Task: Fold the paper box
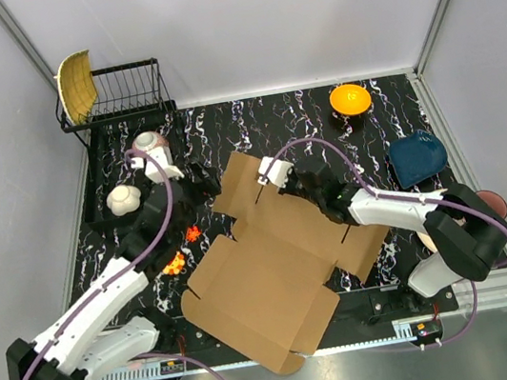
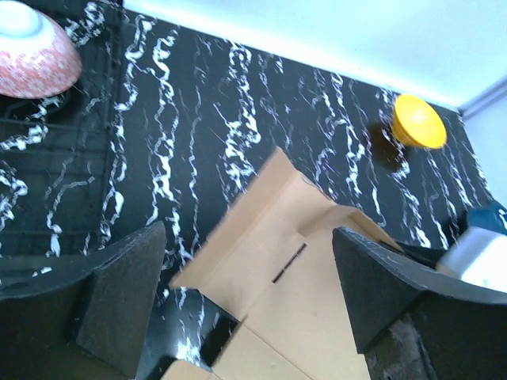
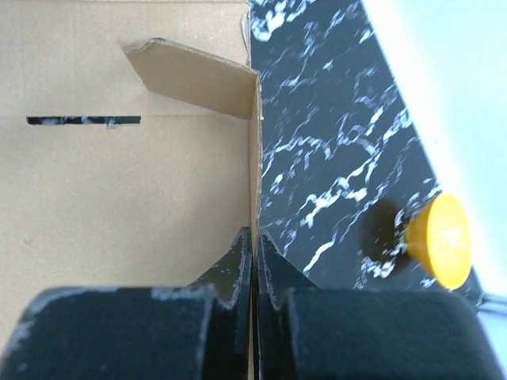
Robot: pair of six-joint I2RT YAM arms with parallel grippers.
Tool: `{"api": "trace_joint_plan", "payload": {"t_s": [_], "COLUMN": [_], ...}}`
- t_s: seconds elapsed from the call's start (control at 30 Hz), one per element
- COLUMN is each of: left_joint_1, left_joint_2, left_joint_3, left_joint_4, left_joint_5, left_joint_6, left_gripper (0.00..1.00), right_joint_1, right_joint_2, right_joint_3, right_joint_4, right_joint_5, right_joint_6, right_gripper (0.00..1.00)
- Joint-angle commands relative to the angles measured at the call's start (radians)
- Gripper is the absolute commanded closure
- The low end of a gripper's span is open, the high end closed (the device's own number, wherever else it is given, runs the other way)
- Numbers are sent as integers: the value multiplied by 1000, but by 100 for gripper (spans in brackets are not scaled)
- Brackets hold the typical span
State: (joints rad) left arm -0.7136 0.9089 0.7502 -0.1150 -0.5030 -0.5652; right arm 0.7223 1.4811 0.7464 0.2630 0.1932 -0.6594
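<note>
The paper box [image 1: 266, 270] is a large brown cardboard sheet with flaps, lying mostly flat on the black marbled table. My right gripper [image 1: 306, 185] is shut on the box's raised side flap [image 3: 255, 150], which stands on edge between the two fingertips [image 3: 238, 265]. A small tab [image 3: 194, 77] is folded in at the flap's far end. My left gripper [image 1: 196, 182] is open and empty, hovering above the box's far left corner [image 2: 277, 245], its fingers [image 2: 127, 297] wide apart on either side of it.
An orange bowl [image 1: 350, 98] sits at the back right, also in the left wrist view [image 2: 418, 121]. A dark blue bowl [image 1: 417, 157] is at the right. A patterned pink bowl [image 2: 36, 51], white objects [image 1: 125, 200] and a dish rack [image 1: 118, 96] are at the left.
</note>
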Motion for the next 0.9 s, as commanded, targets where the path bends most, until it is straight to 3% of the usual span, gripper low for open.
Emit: {"api": "trace_joint_plan", "payload": {"t_s": [0.0,0.13,0.33,0.5,0.67,0.87], "left_joint_1": [69,103,144,175,177,177], "left_joint_2": [120,266,291,257,150,82], "left_joint_3": [46,60,-38,-101,-199,-242], "left_joint_4": [112,194,399,428,509,468], "left_joint_5": [36,139,311,274,215,172], "left_joint_6": [137,227,303,208,120,65], "left_gripper": [11,12,16,18,18,18], "right_joint_1": [9,8,9,34,63,134], "right_joint_2": [-30,-33,-56,-88,-97,-99], "right_joint_3": [105,91,36,5,41,51], "right_joint_4": [27,9,14,114,188,255], "right_joint_5": [-17,-46,-71,60,199,255], "right_joint_6": [-115,-75,-60,-170,-393,-571], "right_gripper": [100,100,100,100,100,100]}}
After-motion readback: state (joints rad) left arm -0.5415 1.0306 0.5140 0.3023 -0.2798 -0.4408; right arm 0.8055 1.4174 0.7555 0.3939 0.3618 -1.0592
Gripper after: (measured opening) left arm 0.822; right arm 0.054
